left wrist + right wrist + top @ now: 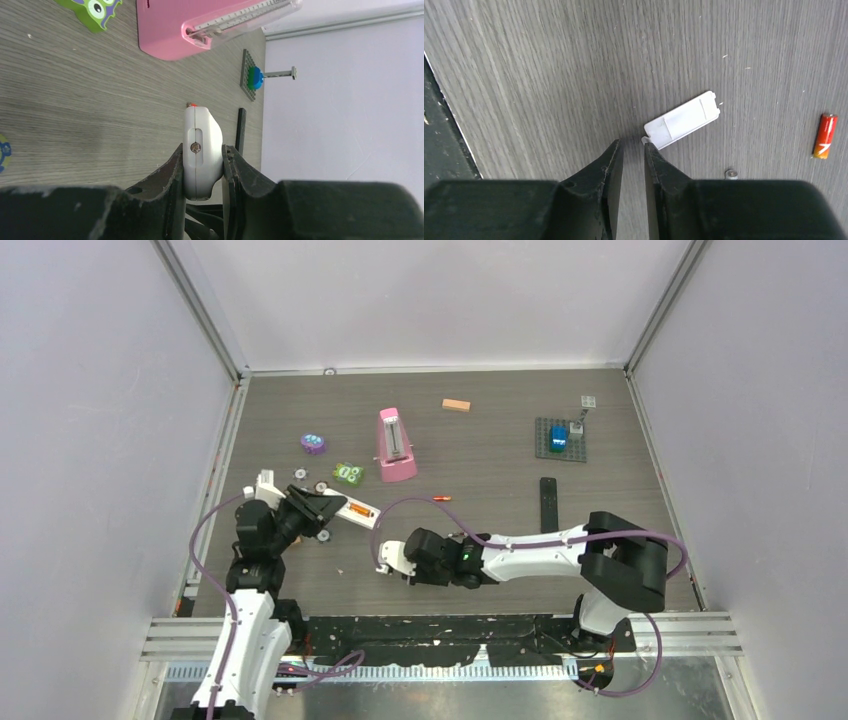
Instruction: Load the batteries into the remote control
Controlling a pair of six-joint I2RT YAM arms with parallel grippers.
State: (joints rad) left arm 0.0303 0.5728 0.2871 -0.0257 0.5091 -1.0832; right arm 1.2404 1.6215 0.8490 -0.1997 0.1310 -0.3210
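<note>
The left gripper point(203, 148) is clenching the white remote control point(200, 125) by its broad front and back faces. In the top view the remote is lying from about 10 o'clock to 4 o'clock, near the left edge of the grey table point(480, 455). An orange battery point(358, 509) is sitting in the open bay at the 4 o'clock end of the remote. A red battery point(825, 136) is lying loose on the table, in the top view at about 12 to 1 o'clock from the right gripper point(631, 145). The right gripper is hanging low over the table, with its fingers standing only a little apart and grasping nothing. The white battery cover point(681, 120) is lying flat at 1 o'clock from the fingertips, and its near corner is just beside one finger. A pink metronome point(396, 445) is standing at about 1 o'clock from the remote control. A black remote point(548, 502) is lying well apart at 3 o'clock.
</note>
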